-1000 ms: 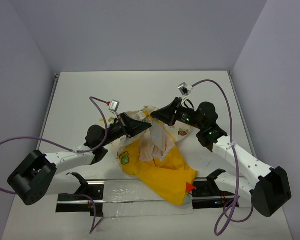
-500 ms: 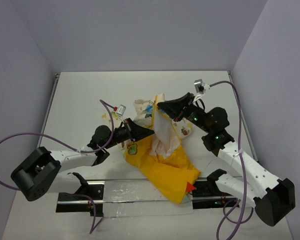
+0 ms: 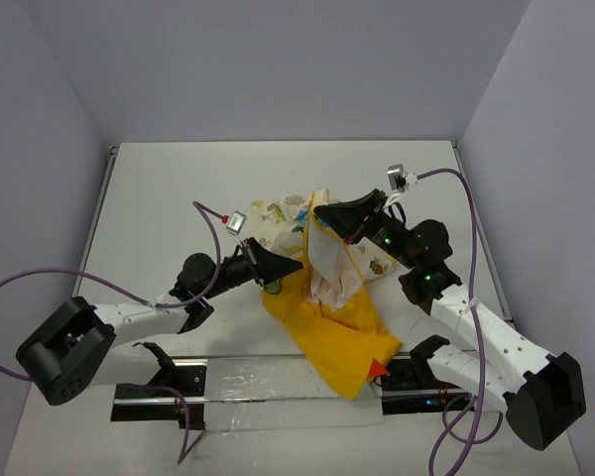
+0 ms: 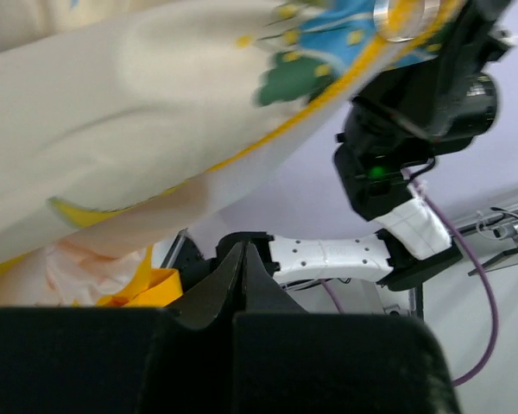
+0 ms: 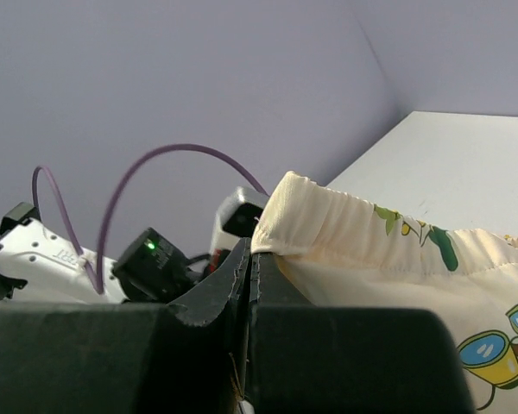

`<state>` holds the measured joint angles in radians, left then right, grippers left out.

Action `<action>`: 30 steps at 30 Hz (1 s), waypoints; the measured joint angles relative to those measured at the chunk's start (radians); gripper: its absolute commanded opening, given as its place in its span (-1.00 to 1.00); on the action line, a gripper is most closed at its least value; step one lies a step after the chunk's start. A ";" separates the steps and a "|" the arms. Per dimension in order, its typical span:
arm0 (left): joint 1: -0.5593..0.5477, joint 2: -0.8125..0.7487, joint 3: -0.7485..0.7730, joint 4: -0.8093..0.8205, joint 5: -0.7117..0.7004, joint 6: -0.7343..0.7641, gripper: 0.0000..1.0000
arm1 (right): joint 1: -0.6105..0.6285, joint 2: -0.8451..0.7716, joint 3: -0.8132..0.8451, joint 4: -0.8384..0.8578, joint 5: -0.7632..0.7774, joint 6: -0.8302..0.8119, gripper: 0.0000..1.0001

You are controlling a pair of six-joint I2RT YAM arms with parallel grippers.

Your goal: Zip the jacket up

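Top view: holds the jacket (image 3: 332,322) up over mid-tabletop (image 3: 178,188) by its cream end with the right gripper (image 3: 320,211). Runs far to near, cream end raised, yellow end with its red tip trailing toward the near edge. Looks like spreading out, no zipping yet; next calls for finding both front edges and the slider.

Left wrist: shows the left gripper (image 4: 242,259) clenched under stretched cream cloth; cannot tell whether any is pinched.

Right wrist: shows the right gripper clenched on the gathered cream hem.
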<state>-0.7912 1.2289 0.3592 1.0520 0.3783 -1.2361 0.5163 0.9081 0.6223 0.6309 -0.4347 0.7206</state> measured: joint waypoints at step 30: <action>0.112 0.036 0.295 -0.050 0.151 0.051 0.47 | -0.002 -0.018 -0.002 0.006 -0.087 0.001 -1.00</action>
<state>-0.6788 1.2644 0.6544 1.0025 0.5292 -1.1849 0.5144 0.8902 0.6205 0.6372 -0.5217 0.7219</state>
